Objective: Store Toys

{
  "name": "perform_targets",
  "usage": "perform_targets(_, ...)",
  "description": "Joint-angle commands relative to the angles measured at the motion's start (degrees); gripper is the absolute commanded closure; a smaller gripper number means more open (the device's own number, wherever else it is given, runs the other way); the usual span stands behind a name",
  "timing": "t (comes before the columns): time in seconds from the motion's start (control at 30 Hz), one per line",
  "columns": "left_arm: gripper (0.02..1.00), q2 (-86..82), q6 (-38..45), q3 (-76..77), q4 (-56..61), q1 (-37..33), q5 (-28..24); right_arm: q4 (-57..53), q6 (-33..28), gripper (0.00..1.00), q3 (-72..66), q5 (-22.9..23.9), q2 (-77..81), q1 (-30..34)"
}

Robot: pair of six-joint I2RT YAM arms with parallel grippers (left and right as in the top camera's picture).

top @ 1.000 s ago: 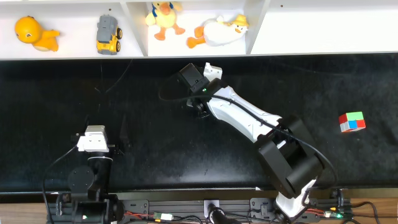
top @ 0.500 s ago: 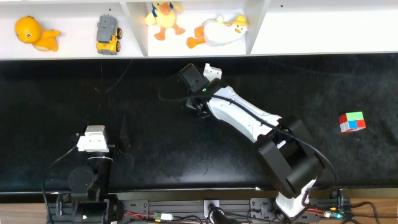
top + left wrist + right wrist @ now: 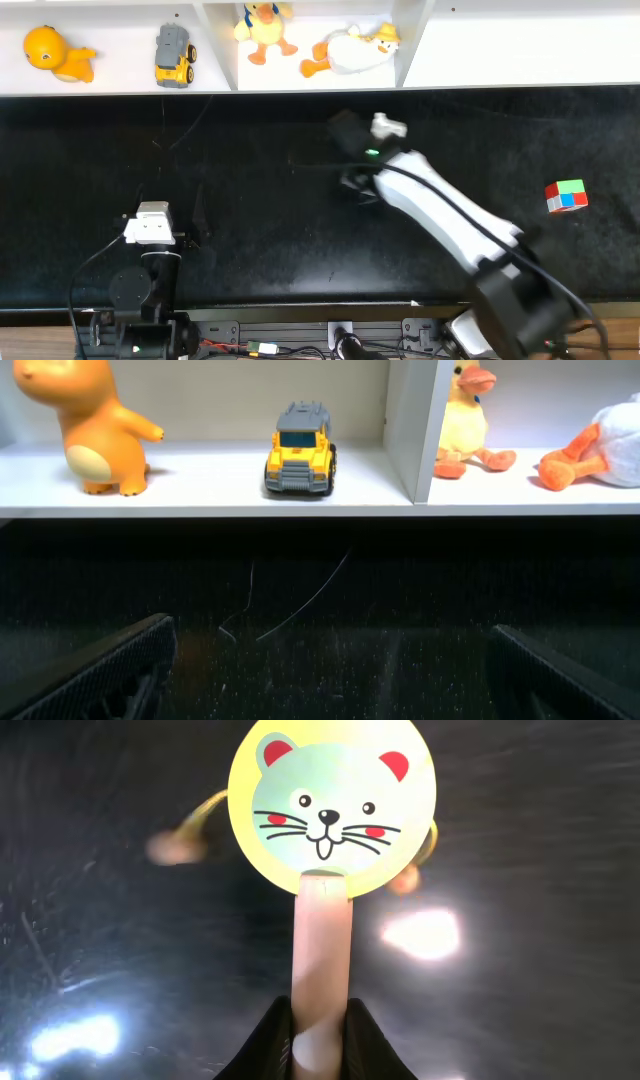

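Right arm [image 3: 440,205] swung rightward; right pincer [image 3: 320,1025] grips pink-handled, yellow-rimmed cat-face rattle [image 3: 332,815].

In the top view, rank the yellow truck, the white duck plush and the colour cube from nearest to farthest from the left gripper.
From the left gripper:
1. yellow truck, left compartment of the shelf, almost straight ahead.
2. white duck plush, middle compartment, ahead and rightward.
3. colour cube, on the mat, far right.
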State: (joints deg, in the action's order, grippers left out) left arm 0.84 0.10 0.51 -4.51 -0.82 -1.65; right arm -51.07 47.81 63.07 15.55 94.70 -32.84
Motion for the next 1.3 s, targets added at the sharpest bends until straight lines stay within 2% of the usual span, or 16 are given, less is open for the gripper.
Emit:
perform_targets(0.03,0.02,-0.7,-0.6,-0.1,-0.3,0.3,0.3,-0.4,-3.9,0.932,-5.7,1.7,-11.0,4.4)
perform_targets(0.2,0.023,-0.7,-0.6,-0.1,-0.3,0.3,0.3,-1.5,-17.2,0.928,-8.6,2.3,-20.5,7.5)
perform_targets(0.27,0.02,-0.7,-0.6,-0.1,-0.3,0.3,0.3,-2.1,-22.7,0.915,-8.6,3.9,-23.0,8.4)
perform_targets(0.33,0.02,-0.7,-0.6,-0.1,-0.3,0.3,0.3,-2.4,-25.9,0.895,-8.6,6.8,-24.7,9.6)
perform_targets(0.43,0.02,-0.7,-0.6,-0.1,-0.3,0.3,0.3,-2.1,-29.0,0.89,-8.5,8.5,-25.8,12.1)
perform_targets(0.7,0.02,-0.7,-0.6,-0.1,-0.3,0.3,0.3,4.7,-41.4,0.899,-7.5,8.1,-25.3,20.6)
perform_targets(0.9,0.02,-0.7,-0.6,-0.1,-0.3,0.3,0.3,11.8,-51.9,0.897,-5.6,3.7,-19.3,23.6)
perform_targets(1.13,0.02,-0.7,-0.6,-0.1,-0.3,0.3,0.3,14.0,-59.1,0.899,2.7,4.0,-9.0,23.9)
perform_targets(1.3,0.02,-0.7,-0.6,-0.1,-0.3,0.3,0.3,14.6,-60.3,0.901,10.1,4.0,-2.1,25.0)
